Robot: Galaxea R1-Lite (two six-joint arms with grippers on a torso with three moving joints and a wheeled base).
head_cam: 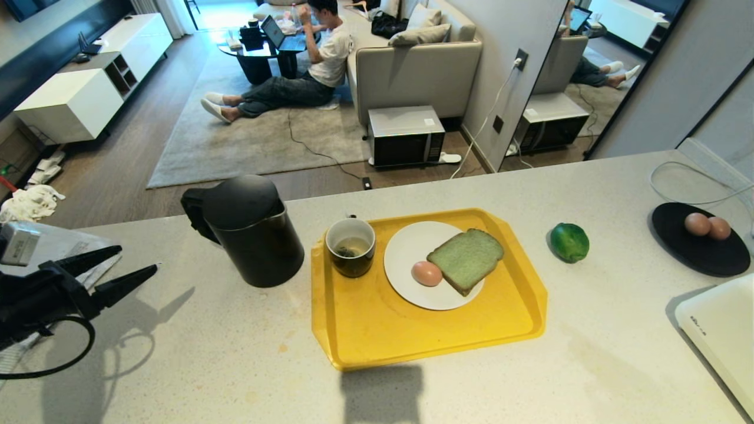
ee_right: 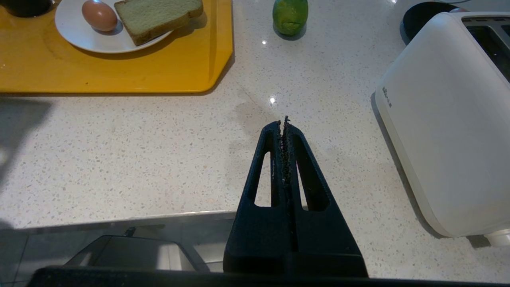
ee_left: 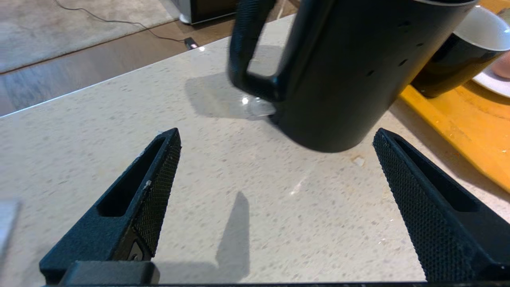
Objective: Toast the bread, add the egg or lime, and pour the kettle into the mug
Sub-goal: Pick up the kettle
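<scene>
The pale green bread [head_cam: 466, 259] and a pinkish-brown egg [head_cam: 426, 273] lie on a white plate [head_cam: 406, 247] on the yellow tray [head_cam: 377, 330]. On the tray's far left corner stands the dark mug [head_cam: 350, 247], with liquid and a tea bag inside. Left of the tray is the black kettle [head_cam: 247, 229], upright, its handle turned away to the far left. The lime [head_cam: 569, 242] rests on the counter right of the tray. My left gripper [head_cam: 138, 260] hangs open and empty at the left edge, apart from the kettle [ee_left: 350, 71]. My right gripper [ee_right: 283, 121] is shut and empty over the near counter.
A black dish [head_cam: 701, 241] with two brown eggs sits at the far right. A white toaster [head_cam: 721, 330] stands at the right front corner. A person sits on the floor beyond the counter. A paper and a small box [head_cam: 17, 241] lie at the left.
</scene>
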